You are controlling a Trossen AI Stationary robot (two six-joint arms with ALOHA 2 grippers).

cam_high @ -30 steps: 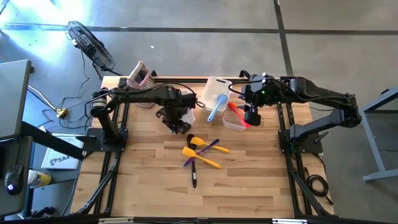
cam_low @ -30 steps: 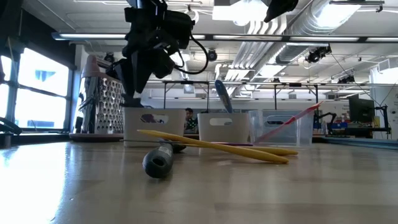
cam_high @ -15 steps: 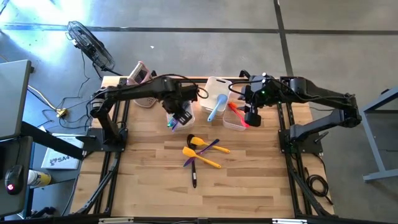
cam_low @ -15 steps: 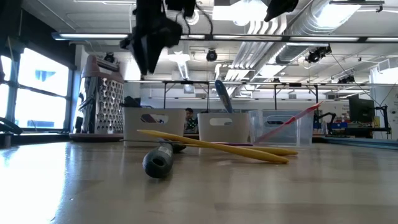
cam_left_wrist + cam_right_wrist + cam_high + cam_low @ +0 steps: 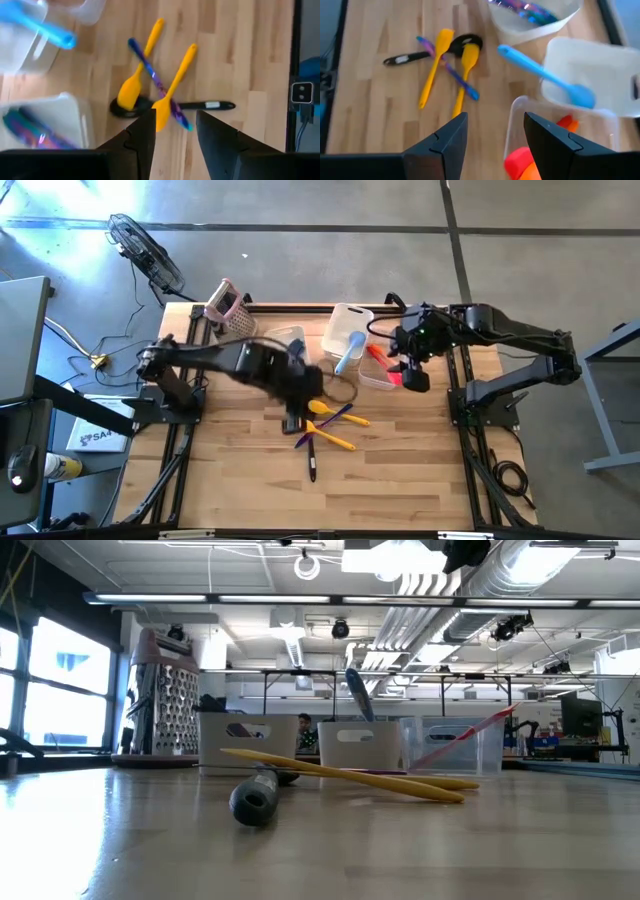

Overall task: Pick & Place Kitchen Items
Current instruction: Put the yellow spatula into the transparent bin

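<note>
Several utensils lie crossed in a pile mid-table: two yellow spatulas (image 5: 325,409) (image 5: 338,442), a purple one (image 5: 159,85) and a black spoon (image 5: 312,464). My left gripper (image 5: 174,137) hangs open above the pile (image 5: 295,418), touching nothing. My right gripper (image 5: 492,145) is open above the right tub (image 5: 380,372), which holds red and orange utensils (image 5: 527,159). A blue spatula (image 5: 348,353) leans out of the middle tub (image 5: 345,325). A purple utensil (image 5: 30,131) lies in the left tub (image 5: 283,340).
A pink-topped metal grater (image 5: 228,302) stands at the far left corner, left of the three clear tubs. The table's nearest part (image 5: 330,500) is bare wood. Black frame rails run along both side edges.
My left gripper has risen from just above the left tub, out of the low view, and swung toward the near edge until it is over the utensil pile, rolling its wrist on the way. Its fingers stay open.
</note>
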